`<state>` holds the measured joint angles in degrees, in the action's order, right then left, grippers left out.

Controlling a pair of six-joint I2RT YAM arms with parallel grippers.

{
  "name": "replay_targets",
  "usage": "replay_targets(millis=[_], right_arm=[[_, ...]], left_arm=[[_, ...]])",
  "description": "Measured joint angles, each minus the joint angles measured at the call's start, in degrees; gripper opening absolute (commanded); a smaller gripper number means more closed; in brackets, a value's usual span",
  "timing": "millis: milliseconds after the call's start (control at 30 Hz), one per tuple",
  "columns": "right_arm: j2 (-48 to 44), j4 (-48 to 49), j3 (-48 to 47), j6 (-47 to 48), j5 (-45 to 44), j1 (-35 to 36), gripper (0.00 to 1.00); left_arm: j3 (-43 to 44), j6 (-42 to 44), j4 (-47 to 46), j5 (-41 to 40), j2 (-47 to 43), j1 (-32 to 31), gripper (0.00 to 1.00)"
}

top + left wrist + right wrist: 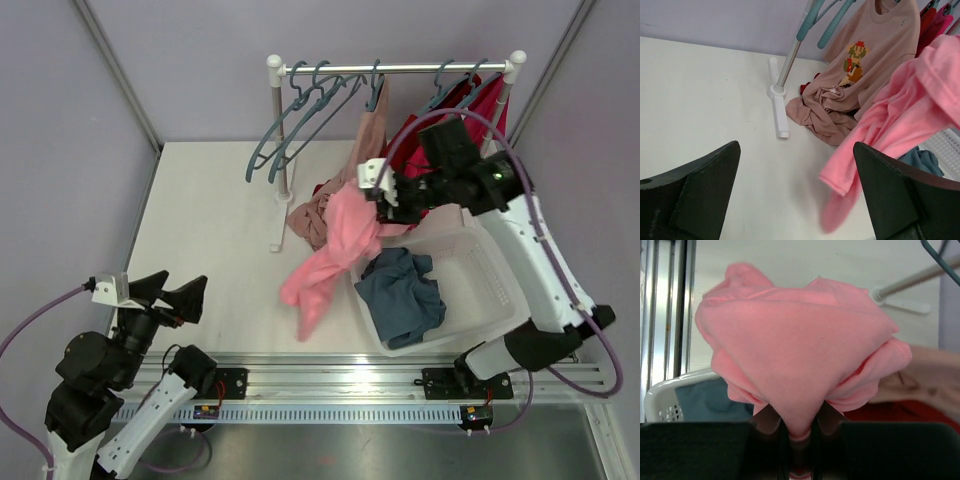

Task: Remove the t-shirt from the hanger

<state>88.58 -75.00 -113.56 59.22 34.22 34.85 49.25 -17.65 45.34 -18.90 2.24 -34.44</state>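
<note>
My right gripper (pixel 383 200) is shut on a pink t-shirt (pixel 335 245) and holds it in the air beside the white basket; the cloth bunches over the jaws in the right wrist view (pixel 795 355) and hangs down toward the table. In the left wrist view the pink t-shirt (pixel 900 115) hangs at the right. A tan t-shirt with a cartoon print (pixel 860 65) hangs on a hanger on the rail (pixel 400 69), its hem piled on the table. Red garments (pixel 455 105) hang at the rail's right end. My left gripper (pixel 168 290) is open and empty at the near left.
Several empty teal hangers (pixel 300 115) hang at the rail's left end. The rack's white post and foot (pixel 280 215) stand mid-table. A white basket (pixel 480 290) at the right holds a blue-grey garment (pixel 402 295). Purple walls surround the table.
</note>
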Motion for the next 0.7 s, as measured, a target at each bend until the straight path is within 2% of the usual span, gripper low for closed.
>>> replay_targets(millis=[233,367,500,700], right_arm=[[-19.2,0.3,10.3,-0.2,5.1,-20.6,0.00],[-26.3,0.7,11.7,-2.4,4.4,-25.3,0.00],[-27.9,3.5,12.0,-6.2,1.8,-27.8,0.00],[-25.1,9.7,11.7,-13.7,-2.3,-34.9,0.00]], left_arm=[[-1.1,0.0,-2.9,0.6,2.1,0.0,0.99],[-2.5,-0.4,-4.7,1.6,4.3,0.0,0.99],[-2.8,-0.4,-5.6,2.5,6.4,0.0,0.99],[-2.1,0.1,-5.9,2.8,6.9,0.0,0.99]])
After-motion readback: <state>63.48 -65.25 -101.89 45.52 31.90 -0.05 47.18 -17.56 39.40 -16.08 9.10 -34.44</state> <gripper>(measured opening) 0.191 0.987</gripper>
